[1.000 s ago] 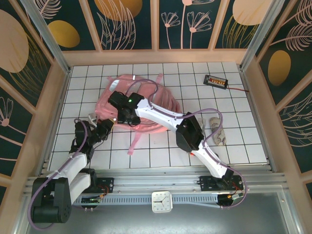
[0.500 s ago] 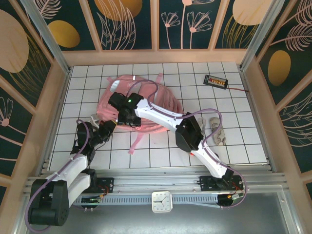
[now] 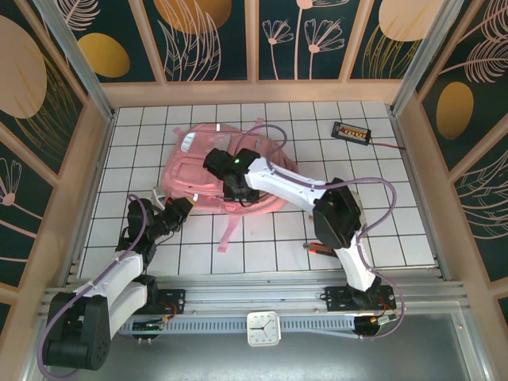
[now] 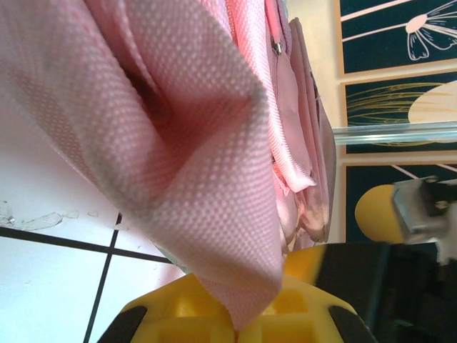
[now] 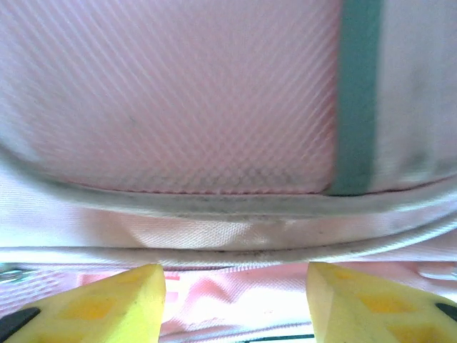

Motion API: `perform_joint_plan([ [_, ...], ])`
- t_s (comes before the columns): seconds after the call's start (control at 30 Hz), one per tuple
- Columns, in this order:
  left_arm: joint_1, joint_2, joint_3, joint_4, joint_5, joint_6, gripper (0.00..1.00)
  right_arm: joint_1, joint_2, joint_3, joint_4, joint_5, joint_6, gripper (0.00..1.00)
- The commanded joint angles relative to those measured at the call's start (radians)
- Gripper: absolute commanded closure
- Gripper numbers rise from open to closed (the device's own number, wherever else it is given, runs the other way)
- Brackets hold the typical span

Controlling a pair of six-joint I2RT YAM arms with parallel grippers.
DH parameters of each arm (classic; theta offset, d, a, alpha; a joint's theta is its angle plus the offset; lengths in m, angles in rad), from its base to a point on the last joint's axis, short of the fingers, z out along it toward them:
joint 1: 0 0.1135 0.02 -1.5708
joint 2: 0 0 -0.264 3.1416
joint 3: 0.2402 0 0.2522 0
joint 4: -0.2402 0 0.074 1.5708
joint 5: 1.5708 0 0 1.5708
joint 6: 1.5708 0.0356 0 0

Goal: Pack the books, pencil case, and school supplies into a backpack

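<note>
The pink backpack point(image 3: 190, 163) lies flat on the tiled table, left of centre, with one strap point(image 3: 228, 230) trailing toward me. My left gripper point(image 3: 181, 206) is at its near left edge. In the left wrist view it point(image 4: 246, 321) is shut on a fold of the backpack's pink fabric point(image 4: 178, 128). My right gripper point(image 3: 236, 190) hovers low over the backpack's near side. Its yellow fingers point(image 5: 107, 300) stand open with nothing between them, facing the white-trimmed edge point(image 5: 214, 229) of the backpack point(image 5: 178, 93). Book and pencil case are out of view.
A black wired box with orange buttons point(image 3: 352, 132) sits at the back right. A small red and white item point(image 3: 321, 248) lies by my right forearm. Wooden walls close in the table on three sides.
My right gripper has moved right across the backpack and its elbow has swung right, covering the pale items seen earlier. The backpack looks flatter. The left gripper has shifted slightly right, still holding fabric.
</note>
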Motion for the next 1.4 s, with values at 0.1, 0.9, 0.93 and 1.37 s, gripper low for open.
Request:
perform_joint_plan([
  [0.1, 0.005, -0.019, 0.028, 0.111, 0.029, 0.018, 1.0, 0.047, 0.076, 0.173, 0.003, -0.037, 0.005, 0.43],
  [0.9, 0.003, -0.194, -0.017, 0.111, 0.012, -0.035, 1.0, 0.049, 0.327, 0.363, -0.091, 0.066, -0.018, 0.36],
  [0.93, 0.003, -0.2, -0.014, 0.103, 0.008, -0.034, 1.0, 0.049, 0.324, 0.355, -0.1, 0.075, -0.021, 0.39],
  [1.37, 0.003, -0.198, -0.012, 0.089, 0.004, -0.026, 1.0, 0.025, 0.109, 0.05, 0.028, 0.028, 0.017, 0.61],
])
